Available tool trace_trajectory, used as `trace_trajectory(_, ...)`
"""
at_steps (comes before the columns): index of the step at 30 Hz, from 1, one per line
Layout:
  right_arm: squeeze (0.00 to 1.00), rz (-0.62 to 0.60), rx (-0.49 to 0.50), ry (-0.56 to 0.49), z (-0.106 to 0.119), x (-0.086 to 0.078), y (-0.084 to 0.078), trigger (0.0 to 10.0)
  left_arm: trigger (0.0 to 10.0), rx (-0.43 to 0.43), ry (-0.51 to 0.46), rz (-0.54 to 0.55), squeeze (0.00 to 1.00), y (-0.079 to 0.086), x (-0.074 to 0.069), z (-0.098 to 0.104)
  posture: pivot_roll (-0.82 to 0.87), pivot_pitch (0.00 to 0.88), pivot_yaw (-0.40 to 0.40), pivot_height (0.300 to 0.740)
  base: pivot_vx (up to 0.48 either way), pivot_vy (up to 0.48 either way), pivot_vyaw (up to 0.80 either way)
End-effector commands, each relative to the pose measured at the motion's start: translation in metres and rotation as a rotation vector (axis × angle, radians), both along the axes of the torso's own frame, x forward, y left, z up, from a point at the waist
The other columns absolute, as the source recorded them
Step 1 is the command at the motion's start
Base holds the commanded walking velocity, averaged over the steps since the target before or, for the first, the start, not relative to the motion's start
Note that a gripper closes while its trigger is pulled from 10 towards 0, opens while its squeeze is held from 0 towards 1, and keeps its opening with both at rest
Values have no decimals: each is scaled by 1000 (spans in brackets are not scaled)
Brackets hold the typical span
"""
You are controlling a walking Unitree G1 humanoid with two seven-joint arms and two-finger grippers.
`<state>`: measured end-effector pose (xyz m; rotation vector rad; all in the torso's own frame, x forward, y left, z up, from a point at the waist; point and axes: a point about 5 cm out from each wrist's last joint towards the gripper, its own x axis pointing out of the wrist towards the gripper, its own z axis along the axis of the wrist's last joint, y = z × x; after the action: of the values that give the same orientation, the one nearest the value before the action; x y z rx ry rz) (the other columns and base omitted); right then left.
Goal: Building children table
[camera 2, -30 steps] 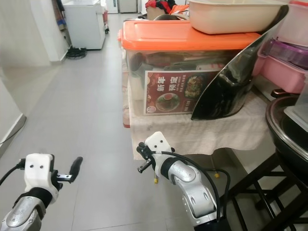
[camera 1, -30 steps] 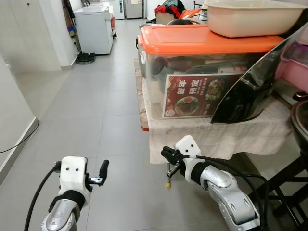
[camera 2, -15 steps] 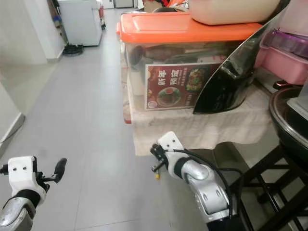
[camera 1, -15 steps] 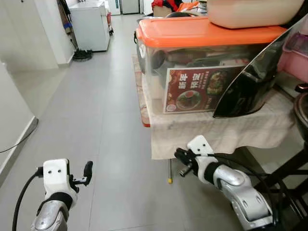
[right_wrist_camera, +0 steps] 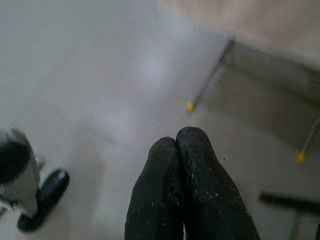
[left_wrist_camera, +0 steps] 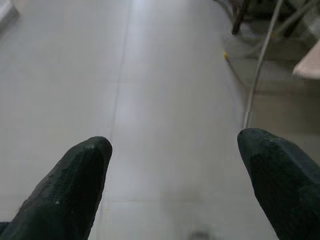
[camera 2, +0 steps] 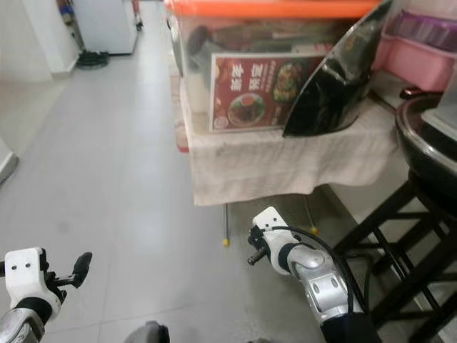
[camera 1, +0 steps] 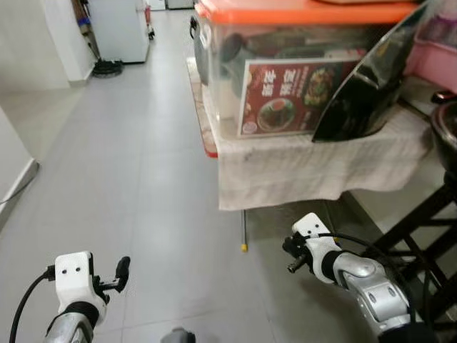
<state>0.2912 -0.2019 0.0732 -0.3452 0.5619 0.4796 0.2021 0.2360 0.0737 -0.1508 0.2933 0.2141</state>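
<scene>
The right pincer [camera 1: 291, 256] is hanging low in front of the robot with its 2 black fingers [right_wrist_camera: 186, 185] pressed together on nothing, pointing at the grey tiled floor [camera 1: 143, 164]. The left pincer [camera 1: 120, 271] is riding at the same low height on the other side, its 2 fingers [left_wrist_camera: 75, 180] spread wide apart and empty.

Compared with 1 second ago, the whole scene is sliding upward and the arms are sitting lower and farther back in the head views, so the robot appears to be walking forward and tipping its gaze down; the things themselves are not shifting. Just beyond the right pincer, the thin metal leg with a yellow foot [camera 1: 243, 230] is holding up the cloth-draped counter [camera 1: 314, 168]. On that counter the clear storage bin with the orange lid [camera 1: 285, 64] is standing with a red food poster [camera 1: 282, 96] against its front, a curved black panel [camera 1: 364, 93] leaning just beside it.

No part of a children table can be made out in these views, so the task seems to be in a walking stage, with no assembly begun.
</scene>
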Motion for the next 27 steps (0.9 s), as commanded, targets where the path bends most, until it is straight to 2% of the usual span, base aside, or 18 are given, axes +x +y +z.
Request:
trace_trajectory(1, 0, 2, -8, 33, -6, 0, 1, 10000, 10000, 7, 27, 4, 0, 7, -2, -6, 32, 161, -27, 600, 0, 0, 0)
trace_trajectory(7, 0, 7, -14, 58, -11, 0, 0, 10000, 10000, 12, 32, 4, 0, 10, -2, -5, 33, 198, -34, 575, 0, 0, 0)
trace_trajectory(13, 0, 12, -34, 95, -16, -5, -1, 10000, 10000, 9, 70, 6, 0, 10, -11, -10, 39, 259, -38, 550, 0, 0, 0)
trace_trajectory(23, 0, 15, -65, 111, -21, -3, -4, 10000, 10000, -17, 143, 24, 0, 7, -23, -26, 43, 273, -33, 520, 0, 0, 0)
trace_trajectory(27, 0, 17, -73, 114, -22, -1, -3, 10000, 10000, -54, 190, 43, 0, 4, -27, -33, 51, 270, -30, 500, 0, 0, 0)
